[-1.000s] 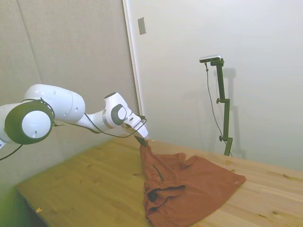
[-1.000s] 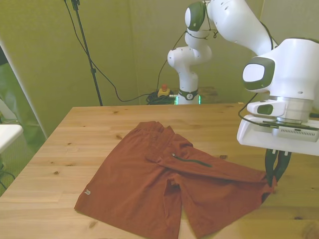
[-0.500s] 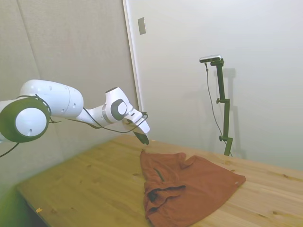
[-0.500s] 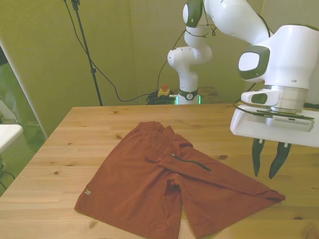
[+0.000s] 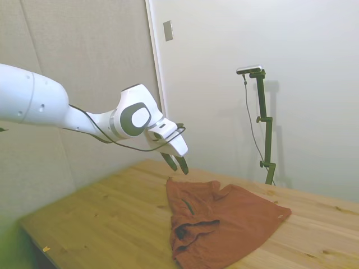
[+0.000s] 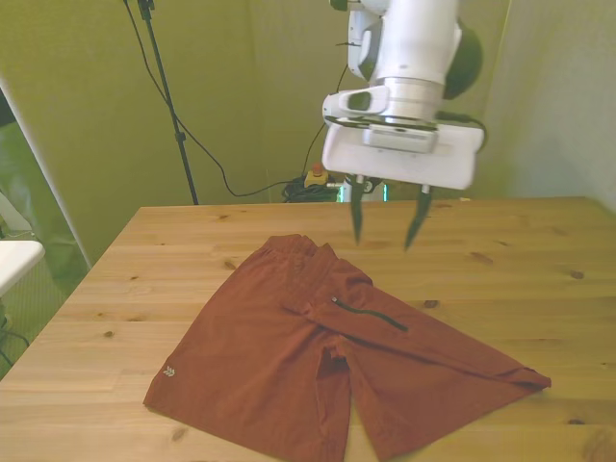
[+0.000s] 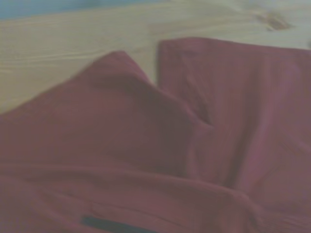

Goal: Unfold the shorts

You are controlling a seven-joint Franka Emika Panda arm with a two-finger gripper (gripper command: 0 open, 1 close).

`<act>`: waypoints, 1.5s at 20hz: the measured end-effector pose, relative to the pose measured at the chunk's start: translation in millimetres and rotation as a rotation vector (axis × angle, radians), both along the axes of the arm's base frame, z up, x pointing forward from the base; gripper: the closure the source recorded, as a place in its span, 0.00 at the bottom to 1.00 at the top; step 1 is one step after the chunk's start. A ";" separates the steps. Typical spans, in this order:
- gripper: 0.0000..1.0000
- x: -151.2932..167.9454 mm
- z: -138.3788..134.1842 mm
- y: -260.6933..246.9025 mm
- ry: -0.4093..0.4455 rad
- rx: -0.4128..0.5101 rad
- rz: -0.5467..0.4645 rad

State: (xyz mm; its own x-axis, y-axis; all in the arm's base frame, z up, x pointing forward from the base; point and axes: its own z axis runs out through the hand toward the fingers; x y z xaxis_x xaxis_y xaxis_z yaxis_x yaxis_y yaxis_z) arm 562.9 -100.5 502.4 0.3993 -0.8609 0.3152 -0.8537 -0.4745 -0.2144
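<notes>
The rust-brown shorts [image 6: 327,361] lie spread on the wooden table [image 6: 500,250], one leg stretched toward the front view's right, with a fold across the middle along the dark zippered pocket slit [image 6: 371,315]. In the side view the shorts [image 5: 224,221] rest flat, and a dark opening shows near the front. My gripper [image 6: 388,219] hangs open and empty in the air above the shorts' far edge, seen also in the side view as the gripper [image 5: 175,162]. The wrist view shows blurred folds of the shorts [image 7: 160,145] from close by.
A pale object [image 6: 14,262] sits past the table's edge at the front view's left. A black stand with cables [image 6: 168,96] rises behind the table. Bare wood [image 5: 101,218] lies around the shorts on all sides.
The gripper let go of the leg's end, which dropped flat on the table. It opened, rose, and swung toward the front view's left, over the shorts' far edge.
</notes>
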 end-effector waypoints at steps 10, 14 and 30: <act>0.00 6.3 -46.9 -117.2 0.124 0.048 0.180; 0.00 34.5 -86.1 -129.9 0.217 0.088 0.294; 1.00 67.4 -124.7 -112.6 0.331 0.140 0.393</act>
